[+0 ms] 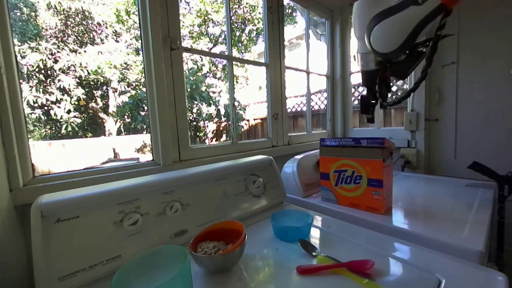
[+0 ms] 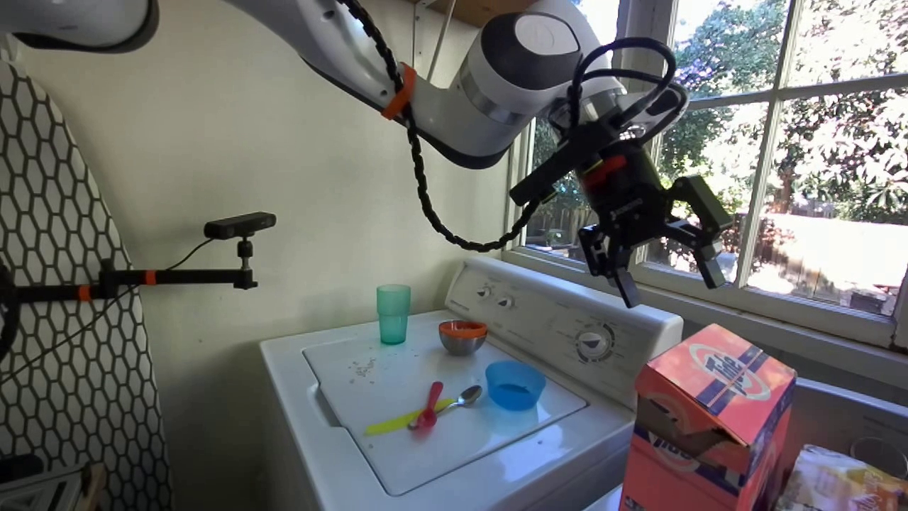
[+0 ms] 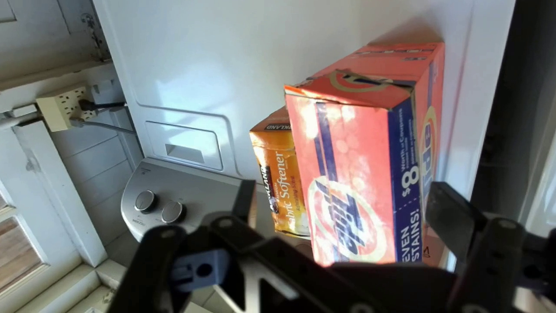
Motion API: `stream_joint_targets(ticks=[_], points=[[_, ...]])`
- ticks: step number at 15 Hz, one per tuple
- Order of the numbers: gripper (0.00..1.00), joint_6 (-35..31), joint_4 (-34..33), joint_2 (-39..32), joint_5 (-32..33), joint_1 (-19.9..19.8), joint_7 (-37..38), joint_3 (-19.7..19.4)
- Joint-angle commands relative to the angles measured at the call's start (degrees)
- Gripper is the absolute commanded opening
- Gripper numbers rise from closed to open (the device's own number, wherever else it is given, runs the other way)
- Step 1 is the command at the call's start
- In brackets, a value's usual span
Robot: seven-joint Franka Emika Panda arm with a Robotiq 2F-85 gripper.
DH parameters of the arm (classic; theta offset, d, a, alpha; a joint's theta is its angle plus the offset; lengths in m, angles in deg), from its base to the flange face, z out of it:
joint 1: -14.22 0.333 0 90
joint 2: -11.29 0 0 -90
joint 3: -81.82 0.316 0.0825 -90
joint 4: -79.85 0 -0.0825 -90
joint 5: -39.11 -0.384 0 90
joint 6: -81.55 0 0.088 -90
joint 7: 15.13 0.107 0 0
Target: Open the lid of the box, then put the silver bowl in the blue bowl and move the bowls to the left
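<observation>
We are hovering the hand [image 2: 670,280], spread wide, above the orange Tide box [image 1: 353,182], whose lid [image 2: 723,380] is lying across its top, perhaps slightly ajar.

The lid [image 2: 723,380] covers the orange Tide box [image 1: 355,182]; the silver bowl [image 1: 219,261] and blue bowl [image 1: 291,229] stand upright, apart.

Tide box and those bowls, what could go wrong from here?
Pulling at the lid could drag or tip the Tide box, which stands near the edge of the appliance under it. An orange bowl sits tilted inside the silver bowl with flakes, so tilting either might spill some. The metal spoon lies close to the blue bowl, so the tool may knock it when going for that bowl.
</observation>
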Motion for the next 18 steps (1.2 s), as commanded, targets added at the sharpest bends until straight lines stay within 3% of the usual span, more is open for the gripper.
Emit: stream_joint_targets(ticks=[1, 5, 9, 18], points=[[1.0, 0.14, -0.75, -0.6, -0.37, 0.68, -0.44, -0.85], [1.0, 1.28, -2.88, -3.02, 5.47, 1.84, 1.87, -1.89], [1.0, 0.63, -5.18, -6.84, 5.09, 2.48, -0.05, -0.84], [1.0, 2.0, -13.96, -16.55, 9.52, 4.93, 2.09, -2.44]])
